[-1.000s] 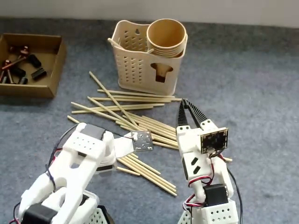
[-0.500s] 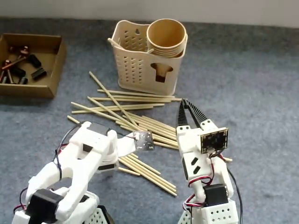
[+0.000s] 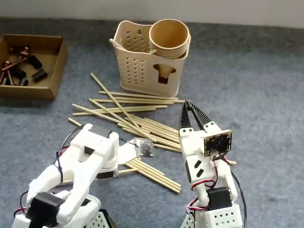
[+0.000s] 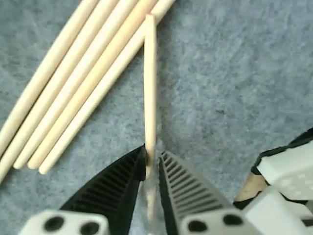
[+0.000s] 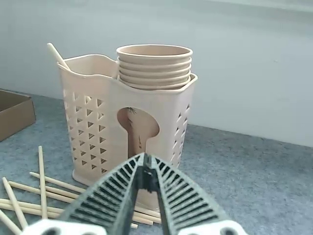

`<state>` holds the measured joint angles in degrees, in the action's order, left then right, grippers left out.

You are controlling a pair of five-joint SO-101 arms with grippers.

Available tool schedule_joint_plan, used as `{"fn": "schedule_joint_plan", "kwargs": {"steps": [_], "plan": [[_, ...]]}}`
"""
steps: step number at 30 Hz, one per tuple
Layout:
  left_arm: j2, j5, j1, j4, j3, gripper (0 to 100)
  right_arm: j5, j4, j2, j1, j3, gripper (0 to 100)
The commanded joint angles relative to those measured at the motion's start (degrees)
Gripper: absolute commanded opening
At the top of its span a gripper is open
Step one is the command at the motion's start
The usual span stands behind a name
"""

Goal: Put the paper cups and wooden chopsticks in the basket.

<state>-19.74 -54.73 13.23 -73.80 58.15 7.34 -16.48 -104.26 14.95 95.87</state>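
Wooden chopstick point(image 4: 150, 73) clamped near its middle in my left gripper point(image 4: 152, 156); right gripper point(image 5: 146, 164) closed, empty. Paper cups point(image 3: 169, 35) sit in basket point(image 3: 135, 71), 12 o'clock from loose chopsticks point(image 3: 142, 124). Step: chopstick pickup. Next, I judge: lift, carry toward 1 o'clock, tip upright.

The left arm point(image 3: 90, 156) is seen bent forward and low, with its wrist turned down toward the surface point(image 3: 266, 95). The left tool point(image 4: 152, 157) is pointed downward, and its jaws are closed on one chopstick point(image 4: 150, 83) near its middle. The right arm point(image 3: 204, 166) is stretched forward beside it. The right tool point(image 3: 188, 104) is held roughly level, its jaws pressed together with nothing between them.
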Motion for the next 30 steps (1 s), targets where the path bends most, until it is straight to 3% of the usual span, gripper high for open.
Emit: {"fn": "schedule_joint_plan", "kwargs": {"steps": [1, 9, 17, 23, 30], "plan": [[-0.22, -0.09, 0.66, -2.81, -0.66, 1, 0.7, -0.22, -0.75, 0.22, 2.42, 0.9], [-0.31, 0.0, 0.48, -8.62, -1.98, 1, 0.7, -0.22, -0.75, 0.22, 2.42, 0.9], [-0.31, 0.0, -12.0, -12.92, -13.58, 1, 0.7, -0.22, -0.75, 0.22, 2.42, 0.9], [-0.31, 0.0, -14.55, -15.12, -18.68, 1, 0.7, -0.22, -0.75, 0.22, 2.42, 0.9], [-6.46, 11.87, -16.04, -16.53, -30.2, 1, 0.7, -0.22, -0.75, 0.22, 2.42, 0.9]]}}
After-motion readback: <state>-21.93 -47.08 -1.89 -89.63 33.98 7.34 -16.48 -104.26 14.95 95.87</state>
